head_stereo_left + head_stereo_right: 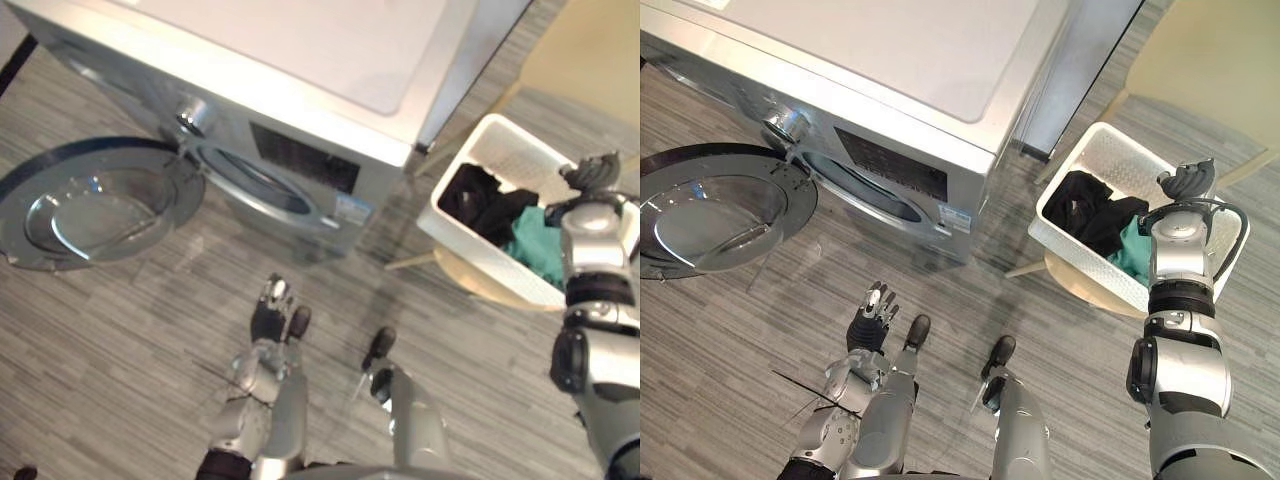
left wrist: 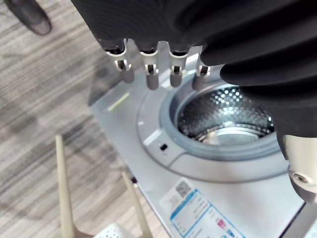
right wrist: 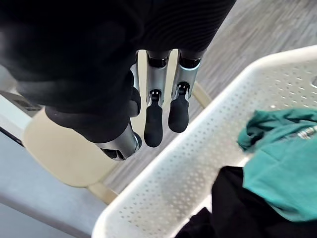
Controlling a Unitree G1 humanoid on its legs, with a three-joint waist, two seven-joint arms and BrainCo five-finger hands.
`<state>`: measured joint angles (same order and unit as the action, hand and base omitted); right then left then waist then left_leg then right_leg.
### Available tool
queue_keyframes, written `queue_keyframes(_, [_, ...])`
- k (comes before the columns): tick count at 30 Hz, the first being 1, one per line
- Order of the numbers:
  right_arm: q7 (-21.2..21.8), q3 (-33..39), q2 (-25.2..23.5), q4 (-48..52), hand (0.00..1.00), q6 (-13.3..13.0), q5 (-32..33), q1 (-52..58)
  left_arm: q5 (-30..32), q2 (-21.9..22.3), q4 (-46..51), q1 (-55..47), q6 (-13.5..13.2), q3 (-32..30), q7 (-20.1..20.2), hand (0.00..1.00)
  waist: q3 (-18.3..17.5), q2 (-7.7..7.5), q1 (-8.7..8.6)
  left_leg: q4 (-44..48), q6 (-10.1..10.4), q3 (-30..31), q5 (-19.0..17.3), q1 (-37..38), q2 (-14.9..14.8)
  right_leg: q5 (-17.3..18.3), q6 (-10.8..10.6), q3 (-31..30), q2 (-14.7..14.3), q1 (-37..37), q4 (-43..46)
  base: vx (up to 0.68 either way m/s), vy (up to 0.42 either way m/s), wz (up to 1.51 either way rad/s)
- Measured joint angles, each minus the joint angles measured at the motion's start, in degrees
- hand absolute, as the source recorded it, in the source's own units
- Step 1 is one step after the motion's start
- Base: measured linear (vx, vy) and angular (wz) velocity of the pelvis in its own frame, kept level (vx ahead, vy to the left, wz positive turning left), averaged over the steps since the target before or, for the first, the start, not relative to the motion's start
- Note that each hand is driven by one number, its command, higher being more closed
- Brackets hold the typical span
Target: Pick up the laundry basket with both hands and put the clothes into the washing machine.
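door access is ready: the round chrome-rimmed glass door stands swung wide at the left of the silver-grey front-loading washing machine, and the perforated steel drum looks bare inside, as far as the left wrist view shows. nothing has gone into it.

low in the middle, over the grey wood-grain floor, the left hand hangs with its fingers straight and spread, pointing towards the machine's front and holding nothing. it is well apart from the basket.

to the right of the machine, the white perforated plastic laundry basket sits on a pale round wooden stool. a black garment and a teal garment lie inside it, the teal one nearer the right hand.

the right hand is raised by the basket's far right rim. in its wrist view the fingers hang loose and uncurled, gripping nothing, and appear just clear of the rim rather than on it.

by my reading the task is at its very start: only the right hand is near the basket, neither has a hold, and the lift, the carry and the loading are all left to do.
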<state>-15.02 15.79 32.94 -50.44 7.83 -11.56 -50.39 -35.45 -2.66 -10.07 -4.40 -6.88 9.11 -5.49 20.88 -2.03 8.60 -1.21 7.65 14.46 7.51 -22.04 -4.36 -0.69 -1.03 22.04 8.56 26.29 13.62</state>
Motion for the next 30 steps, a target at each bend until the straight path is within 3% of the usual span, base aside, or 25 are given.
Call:
queue_keyframes(8, [0.9,-2.9,0.5,-9.6,0.0,0.4,2.8,-5.9,-2.2,0.4,1.2,0.0,-0.4,-1.0,-1.2,0.0,1.5,1.09,0.37,-0.7,0.1,2.4,1.4,-6.4,-0.4,-4.9,0.4,1.7,-2.0,2.4,-7.7,0.0,-0.041,0.04])
queue_keyframes(11, [1.4,-5.1,2.5,-10.1,0.0,0.1,4.6,-9.1,-2.2,1.3,2.6,0.2,-0.5,-2.4,-1.3,0.0,3.9,1.39,1.62,-0.8,0.1,2.9,1.6,-8.7,-0.5,-6.1,0.5,2.3,-2.5,3.6,-9.7,0.02,-0.024,0.02])
queue_keyframes(16, [1.7,-6.9,3.9,-11.1,0.0,-0.2,6.9,-10.7,-2.2,2.9,4.7,0.2,-1.0,-4.5,-2.0,0.0,4.6,1.53,1.98,-0.9,0.5,3.8,2.1,-12.3,-0.5,-6.3,0.5,3.6,-2.5,6.2,-10.2,0.06,-0.031,0.1])
queue_keyframes(21, [2.6,-7.9,5.3,-11.2,0.0,-0.7,7.0,-10.2,-2.4,4.5,8.9,0.2,-1.3,-5.0,-2.1,0.0,4.7,1.51,2.97,-0.9,0.5,4.8,2.0,-15.1,-0.5,-5.3,0.2,4.8,-2.4,8.7,-9.4,0.06,-0.016,0.07])
queue_keyframes(27, [2.9,-7.9,7.0,-11.3,0.0,-1.5,7.7,-6.7,-2.9,5.7,10.2,-0.5,-1.3,-4.8,-0.8,0.0,4.7,1.51,3.57,-0.9,0.9,7.8,2.1,-17.2,-0.1,0.5,0.5,7.7,0.2,12.6,-0.5,0.06,-0.036,0.28])
queue_keyframes(28, [2.8,-7.9,7.1,-11.3,1.0,-1.7,7.6,-6.0,-2.9,5.7,10.4,-1.2,-1.3,-4.7,-0.5,0.0,4.7,1.49,3.57,-0.9,0.9,8.2,2.1,-17.5,0.1,1.6,0.5,7.8,0.9,13.4,1.4,0.05,-0.047,0.19])
queue_keyframes(30, [2.6,-7.9,7.9,-11.2,1.0,-2.7,7.6,-5.3,-2.9,5.7,10.3,-2.1,-1.2,-4.7,0.4,0.0,4.7,1.49,3.59,-0.9,0.9,8.2,2.1,-17.7,0.5,2.8,0.3,7.8,1.8,14.5,3.5,0.05,-0.055,0.12])
